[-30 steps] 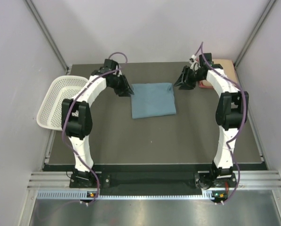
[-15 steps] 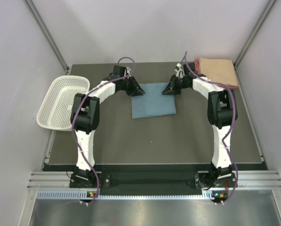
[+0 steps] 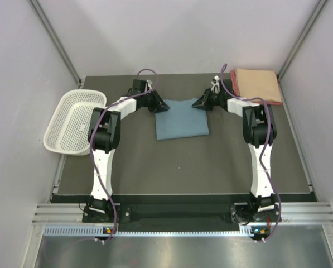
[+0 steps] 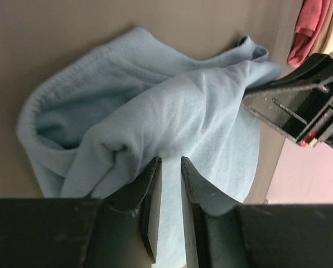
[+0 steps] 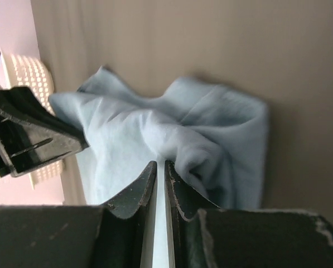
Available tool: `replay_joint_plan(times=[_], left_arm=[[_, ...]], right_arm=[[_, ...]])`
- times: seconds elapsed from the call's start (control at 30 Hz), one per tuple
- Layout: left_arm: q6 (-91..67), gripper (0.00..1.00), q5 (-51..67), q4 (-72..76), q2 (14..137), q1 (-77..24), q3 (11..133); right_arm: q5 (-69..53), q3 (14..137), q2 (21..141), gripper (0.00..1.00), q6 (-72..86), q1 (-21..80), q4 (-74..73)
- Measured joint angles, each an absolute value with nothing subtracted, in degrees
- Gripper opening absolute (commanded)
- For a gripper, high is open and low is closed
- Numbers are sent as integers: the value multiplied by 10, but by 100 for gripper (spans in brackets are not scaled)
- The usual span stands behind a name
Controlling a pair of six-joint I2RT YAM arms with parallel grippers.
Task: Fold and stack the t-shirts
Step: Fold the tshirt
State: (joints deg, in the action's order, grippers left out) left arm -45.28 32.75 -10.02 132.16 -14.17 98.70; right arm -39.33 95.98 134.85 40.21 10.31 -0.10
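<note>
left gripper (image 3: 158, 106) — nipped on blue t-shirt (image 3: 182, 121) far-left corner | right gripper (image 3: 198, 104) — nipped on far-right corner | likely to fold that edge nearward

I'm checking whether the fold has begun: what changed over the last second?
The left pincer and right pincer swung inward onto the far corners of the blue t-shirt and closed on the cloth, bunching that edge. The right one's move uncovered the peach t-shirt in the far right corner. The blue t-shirt's near part, the peach t-shirt and the white basket stayed put.
</note>
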Motion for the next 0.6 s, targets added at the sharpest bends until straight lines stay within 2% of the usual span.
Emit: replay_joint_plan(times=[0.37, 0.6], left_arm=[[-439, 24, 336, -85, 1352, -121, 998], [-439, 25, 338, -51, 1357, -104, 999]], right_arm=[[-404, 1043, 1427, 11, 437, 76, 45], [-416, 1051, 1445, 13, 467, 70, 91]])
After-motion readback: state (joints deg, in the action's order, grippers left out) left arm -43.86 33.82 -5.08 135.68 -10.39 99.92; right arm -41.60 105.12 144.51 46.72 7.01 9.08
